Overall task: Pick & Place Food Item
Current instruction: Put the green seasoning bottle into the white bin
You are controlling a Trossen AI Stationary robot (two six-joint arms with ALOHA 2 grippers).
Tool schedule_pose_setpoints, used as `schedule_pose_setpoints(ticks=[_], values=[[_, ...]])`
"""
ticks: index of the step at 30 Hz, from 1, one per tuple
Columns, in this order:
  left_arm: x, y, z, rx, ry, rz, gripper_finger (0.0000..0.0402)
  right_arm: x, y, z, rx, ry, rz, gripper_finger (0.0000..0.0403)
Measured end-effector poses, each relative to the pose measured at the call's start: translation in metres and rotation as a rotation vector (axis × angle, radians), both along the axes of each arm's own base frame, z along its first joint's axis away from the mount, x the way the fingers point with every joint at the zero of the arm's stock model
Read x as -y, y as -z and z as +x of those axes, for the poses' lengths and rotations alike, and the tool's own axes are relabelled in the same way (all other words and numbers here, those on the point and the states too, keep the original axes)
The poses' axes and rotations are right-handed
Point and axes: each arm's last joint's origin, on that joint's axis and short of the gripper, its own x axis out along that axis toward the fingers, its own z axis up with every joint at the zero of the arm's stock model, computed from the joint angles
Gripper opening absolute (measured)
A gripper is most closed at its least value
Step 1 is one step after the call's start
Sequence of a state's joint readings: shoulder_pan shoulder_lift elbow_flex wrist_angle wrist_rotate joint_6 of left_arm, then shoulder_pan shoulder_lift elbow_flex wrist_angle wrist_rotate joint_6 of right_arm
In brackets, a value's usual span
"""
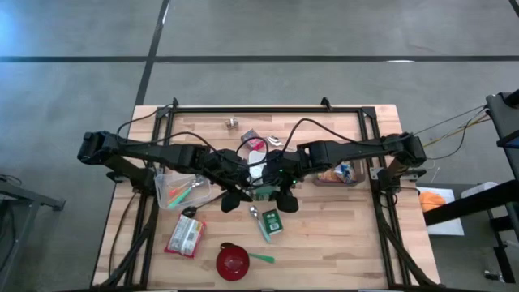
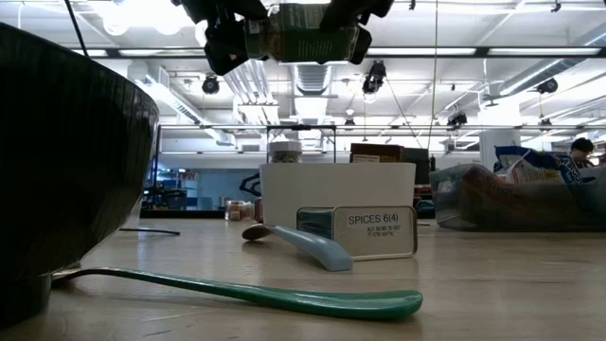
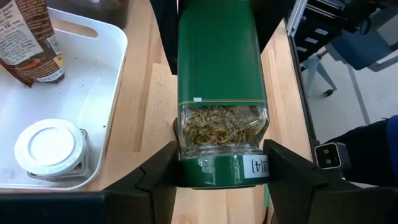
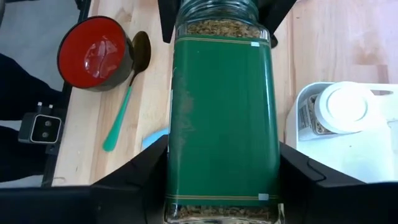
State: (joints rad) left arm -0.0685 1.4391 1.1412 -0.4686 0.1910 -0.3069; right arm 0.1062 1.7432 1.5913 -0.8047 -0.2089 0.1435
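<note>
- We judge the task to be midway: the spice jar [image 3: 221,93] is up off the table, carried in the air between both arms, and not yet set down anywhere.
- In the low view the jar [image 2: 303,43] hangs lying on its side, high above the wooden table [image 2: 473,284], over the small tin [image 2: 365,232] and the blue spoon [image 2: 308,248].
- Our left gripper [image 3: 222,174] has its fingers closed against the jar's lid end, one on each side, so it is grasping the jar.
- Our right gripper [image 4: 222,180] clamps the opposite end of the same green-labelled jar, fingers pressed to both flanks.
- From above, the two grippers meet at the table's middle, just beside the white tray [image 1: 258,162].
- What is left, as we judge it: one arm lets go and the jar gets placed; the pictures do not show the target spot.
- The red bowl [image 4: 94,53] and green spoon [image 4: 124,102] lie untouched nearby.
</note>
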Motion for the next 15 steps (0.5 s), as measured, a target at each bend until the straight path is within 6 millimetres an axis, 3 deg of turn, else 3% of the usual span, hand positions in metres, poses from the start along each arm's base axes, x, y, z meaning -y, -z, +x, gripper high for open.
schedule_pose_setpoints(ticks=[8,15], values=[[0.001,-0.003,0.001,0.013,0.0,-0.035,0.0193,-0.001,0.0,0.0,-0.015,0.045,0.032,0.0193],[0.0,-0.017,-0.002,0.041,-0.071,-0.107,0.0326,-0.001,-0.002,0.0,-0.026,0.123,0.06,0.0193]])
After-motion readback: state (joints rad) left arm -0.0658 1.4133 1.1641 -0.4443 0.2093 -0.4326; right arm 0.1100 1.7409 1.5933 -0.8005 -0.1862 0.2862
